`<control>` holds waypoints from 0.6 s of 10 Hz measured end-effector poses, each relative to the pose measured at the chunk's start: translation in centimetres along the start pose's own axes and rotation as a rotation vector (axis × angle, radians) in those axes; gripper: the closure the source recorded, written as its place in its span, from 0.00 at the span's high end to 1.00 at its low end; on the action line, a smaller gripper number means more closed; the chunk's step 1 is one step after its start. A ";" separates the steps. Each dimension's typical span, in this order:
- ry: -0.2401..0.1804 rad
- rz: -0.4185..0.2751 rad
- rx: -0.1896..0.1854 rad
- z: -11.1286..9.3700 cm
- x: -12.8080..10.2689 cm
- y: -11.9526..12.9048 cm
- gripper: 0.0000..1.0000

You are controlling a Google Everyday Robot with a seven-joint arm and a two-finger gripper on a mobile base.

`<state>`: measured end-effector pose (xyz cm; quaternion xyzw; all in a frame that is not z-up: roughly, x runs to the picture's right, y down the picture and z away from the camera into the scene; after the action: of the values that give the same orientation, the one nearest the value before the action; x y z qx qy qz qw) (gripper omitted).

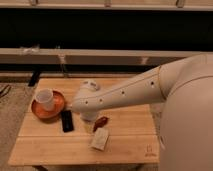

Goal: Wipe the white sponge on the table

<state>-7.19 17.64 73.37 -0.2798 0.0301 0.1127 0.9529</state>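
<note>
The white sponge (100,139) is a small cream block lying flat near the front middle of the light wooden slatted table (127,145). My white arm reaches in from the right across the table. Its end, with the gripper (88,120), hangs low over the table's middle. The gripper is just behind and to the left of the sponge, between the black phone (67,120) and a red-brown object (101,121). The wrist hides most of the gripper. Nothing shows in its grasp.
An orange plate (55,111) with a white cup (44,98) on it stands at the table's left. The black phone lies right of the plate. The red-brown object lies just behind the sponge. A low ledge and a dark wall run behind the table.
</note>
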 end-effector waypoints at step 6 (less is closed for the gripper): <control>0.131 0.464 -0.077 2.0 4.8 2.8 0.71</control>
<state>-3.18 21.97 72.96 -0.3082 0.1512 0.3114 0.8861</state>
